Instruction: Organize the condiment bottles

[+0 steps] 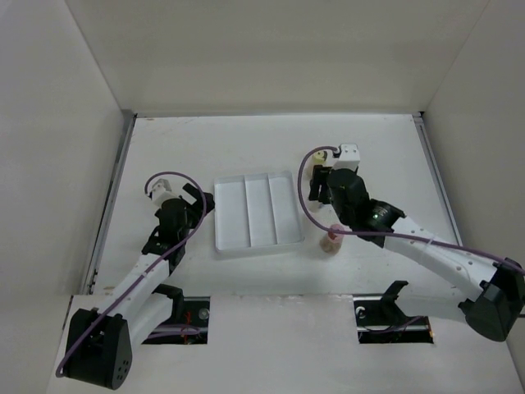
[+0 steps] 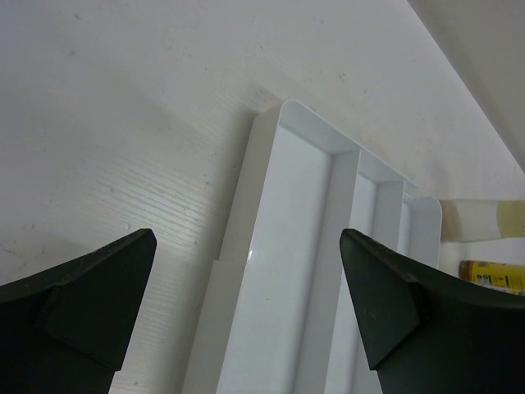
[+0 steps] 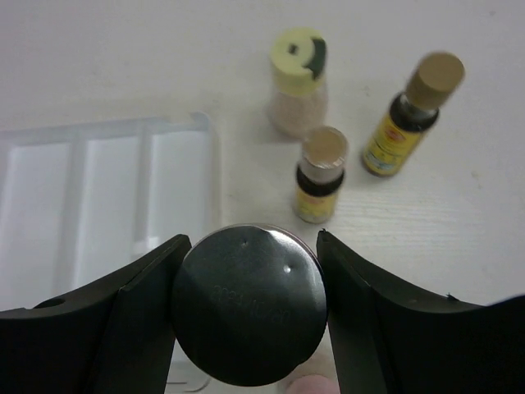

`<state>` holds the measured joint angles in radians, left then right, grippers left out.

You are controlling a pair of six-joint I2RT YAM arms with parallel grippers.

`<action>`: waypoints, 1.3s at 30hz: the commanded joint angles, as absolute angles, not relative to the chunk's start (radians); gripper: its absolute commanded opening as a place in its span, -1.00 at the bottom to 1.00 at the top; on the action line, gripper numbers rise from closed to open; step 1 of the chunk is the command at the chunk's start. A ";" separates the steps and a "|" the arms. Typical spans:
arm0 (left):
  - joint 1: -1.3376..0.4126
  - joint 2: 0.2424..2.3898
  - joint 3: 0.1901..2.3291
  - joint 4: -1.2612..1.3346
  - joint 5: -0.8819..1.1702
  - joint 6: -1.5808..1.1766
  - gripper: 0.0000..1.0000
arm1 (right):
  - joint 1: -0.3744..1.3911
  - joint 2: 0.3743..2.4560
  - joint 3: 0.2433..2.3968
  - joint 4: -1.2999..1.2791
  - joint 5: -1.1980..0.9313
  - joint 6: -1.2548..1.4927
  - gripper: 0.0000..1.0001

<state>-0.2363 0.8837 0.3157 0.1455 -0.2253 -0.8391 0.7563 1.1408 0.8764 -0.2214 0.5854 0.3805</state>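
The right claw [image 3: 253,240] is pinching the silver-capped bottle [image 3: 248,316] across its round cap as it moves above the worktop [image 3: 459,246] just beside the tray [image 3: 82,164]. Light, stiff and probably slick, it is likely asking for a centred squeeze. The left claw [image 2: 248,238] is hanging released over the tray.

A white table [image 1: 246,148] fills the centre of the overhead view, boxed in by plain white panels: a back wall [image 1: 279,49] across the top, a left wall [image 1: 49,148] and a right wall [image 1: 484,82] at the sides. A grey rail [image 1: 115,197] runs down the table's left edge. Two dark cutouts [image 1: 184,316] break the white board along the bottom. The light is soft and even.
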 commanded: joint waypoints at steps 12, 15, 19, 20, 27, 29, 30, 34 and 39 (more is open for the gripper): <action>-0.101 0.821 0.265 0.114 -0.204 -0.896 1.00 | 0.930 1.592 1.316 0.172 0.396 0.313 -0.14; -0.065 0.813 0.256 0.098 -0.193 -0.891 1.00 | 0.949 1.728 1.429 0.192 0.373 0.285 -0.14; -0.067 0.827 0.248 0.109 -0.192 -0.902 1.00 | 0.967 1.883 1.552 0.179 0.373 0.258 -0.14; -0.068 0.827 0.249 0.109 -0.192 -0.899 1.00 | 0.972 1.916 1.572 0.181 0.374 0.247 -0.14; -0.074 0.822 0.252 0.115 -0.190 -0.893 1.00 | 1.005 2.028 1.635 0.178 0.408 0.204 0.13; -0.071 0.808 0.245 0.120 -0.193 -0.891 1.00 | 1.013 2.011 1.626 0.175 0.417 0.210 0.45; -0.071 0.808 0.245 0.120 -0.193 -0.893 1.00 | 1.016 1.996 1.618 0.176 0.420 0.210 0.57; -0.079 0.815 0.265 0.109 -0.190 -0.890 1.00 | 1.022 1.821 1.510 0.192 0.436 0.213 0.83; -0.096 0.824 0.284 0.114 -0.199 -0.896 1.00 | 1.019 1.467 1.159 0.207 0.547 0.251 0.87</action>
<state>-0.0834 0.8257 0.2470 0.0925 -0.1986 -0.8909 1.0195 1.6718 1.2797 0.1299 0.4477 0.2230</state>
